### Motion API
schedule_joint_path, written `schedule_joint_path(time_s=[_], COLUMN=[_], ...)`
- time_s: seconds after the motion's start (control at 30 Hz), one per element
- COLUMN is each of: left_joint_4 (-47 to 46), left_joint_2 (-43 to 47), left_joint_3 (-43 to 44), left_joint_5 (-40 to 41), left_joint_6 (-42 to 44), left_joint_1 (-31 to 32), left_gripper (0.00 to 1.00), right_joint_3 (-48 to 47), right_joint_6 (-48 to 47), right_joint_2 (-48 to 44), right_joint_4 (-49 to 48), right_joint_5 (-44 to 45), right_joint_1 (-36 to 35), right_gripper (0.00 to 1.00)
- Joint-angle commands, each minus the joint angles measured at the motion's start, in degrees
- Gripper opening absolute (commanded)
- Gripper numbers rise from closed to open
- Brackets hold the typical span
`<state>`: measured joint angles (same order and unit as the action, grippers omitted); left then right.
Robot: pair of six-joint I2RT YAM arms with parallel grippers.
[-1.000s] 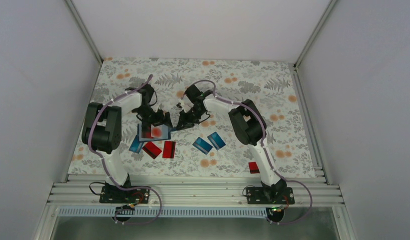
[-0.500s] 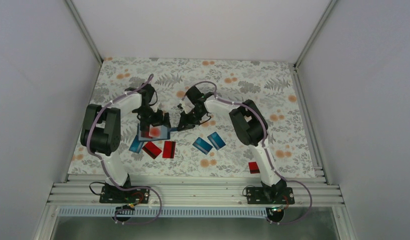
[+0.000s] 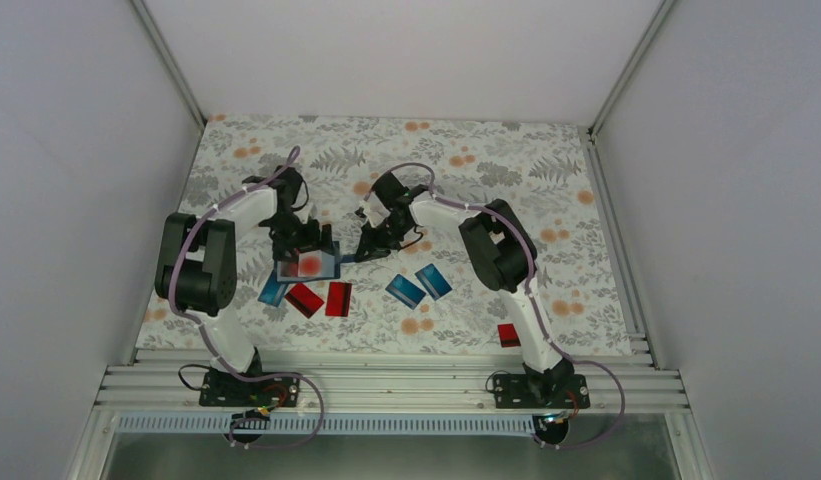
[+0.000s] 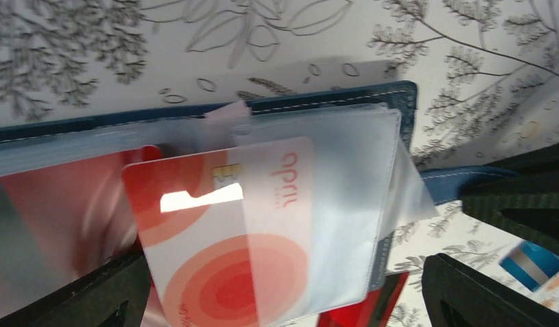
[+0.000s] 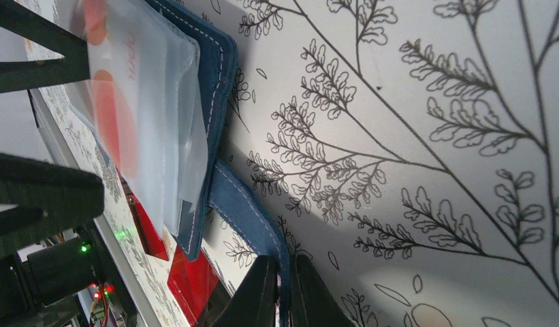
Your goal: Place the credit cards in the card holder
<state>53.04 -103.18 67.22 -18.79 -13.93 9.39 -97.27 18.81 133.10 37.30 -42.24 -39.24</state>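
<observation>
The dark blue card holder (image 3: 284,270) lies open on the floral table, and its stitched edge shows in the left wrist view (image 4: 331,97). A white piece with a red round dot (image 4: 222,252) sits partly under one of its clear sleeves (image 4: 344,204). My left gripper (image 3: 310,243) is over the holder with its jaws wide apart, one on each side of that piece (image 4: 283,289). My right gripper (image 5: 283,289) is shut on the holder's blue closure tab (image 5: 246,211), to the right of the holder in the top view (image 3: 363,250). Red and blue credit cards lie in front of the holder.
A blue card (image 3: 271,291) and two red cards (image 3: 304,299) (image 3: 338,298) lie just in front of the holder. Two blue cards (image 3: 405,291) (image 3: 434,281) lie to the right. One red card (image 3: 507,335) lies by the right arm. A metal rail (image 3: 386,385) runs along the near edge.
My left arm and gripper have shifted slightly to the left over the holder. The right gripper has stayed shut on the tab.
</observation>
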Motion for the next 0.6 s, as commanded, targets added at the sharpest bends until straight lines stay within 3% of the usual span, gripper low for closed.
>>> schedule_joint_path(time_s=[0.0, 0.57], left_joint_4=[2.24, -1.72], left_joint_2=[0.25, -0.97], left_joint_3=[-1.12, -1.44], left_joint_5=[9.81, 1.85], left_joint_6=[0.68, -1.8], left_joint_1=[-1.19, 1.6], left_gripper=[1.0, 1.0], right_joint_3=[1.38, -0.1], right_joint_6=[-0.83, -2.25], right_joint_2=[-2.48, -1.41], right_joint_4=[2.76, 4.08], right_joint_5=[2.42, 2.24], right_joint_1=[1.2, 1.23], right_gripper=[0.04, 0.04])
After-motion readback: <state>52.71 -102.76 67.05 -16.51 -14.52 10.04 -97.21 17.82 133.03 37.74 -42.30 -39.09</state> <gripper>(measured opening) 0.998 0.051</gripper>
